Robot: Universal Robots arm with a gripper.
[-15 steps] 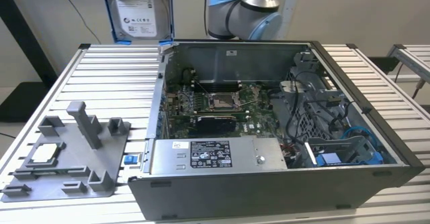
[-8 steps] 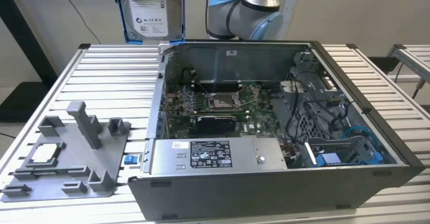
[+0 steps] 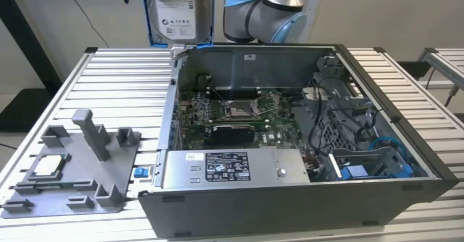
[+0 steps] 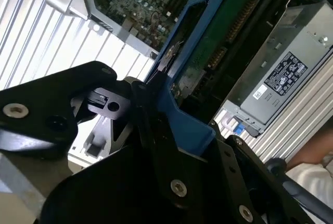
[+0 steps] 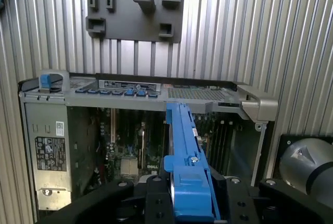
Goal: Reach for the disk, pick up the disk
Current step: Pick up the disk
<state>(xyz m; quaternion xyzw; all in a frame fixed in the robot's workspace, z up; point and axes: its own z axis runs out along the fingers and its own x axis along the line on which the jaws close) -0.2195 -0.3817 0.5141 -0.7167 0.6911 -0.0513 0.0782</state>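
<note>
Over the PC case [image 3: 305, 198], above its far corner on the exterior view's left, the disk [image 3: 177, 13] hangs upright. Label side faces the camera, blue caddy frames it, and it sits just above the case rim.

In the first wrist view the gripper [image 5: 190, 203] is clamped on the disk [image 5: 182, 135]. Black fingers [image 5: 154, 198] press either side of the caddy's blue edge, no gap showing. The second wrist view gives the same grip: gripper [image 4: 158, 112] closed tight on the caddy, w/ the disk [image 4: 208, 62] showing its green circuit-board side.

Inside the case, below the disk: mobo [image 3: 232, 111] on the floor, and the PSU [image 3: 232, 168] along the near wall. The PSU also shows in both wrist views [image 4: 281, 73] [image 5: 49, 146].

Beside the case, on the exterior view's left, a grey fixture plate [image 3: 73, 198] lies flat on the slatted table [image 3: 123, 73]. A small square silver chip [image 3: 47, 166] sits on it. Behind the case, the arm [image 3: 264, 11] rises out of frame.
</note>
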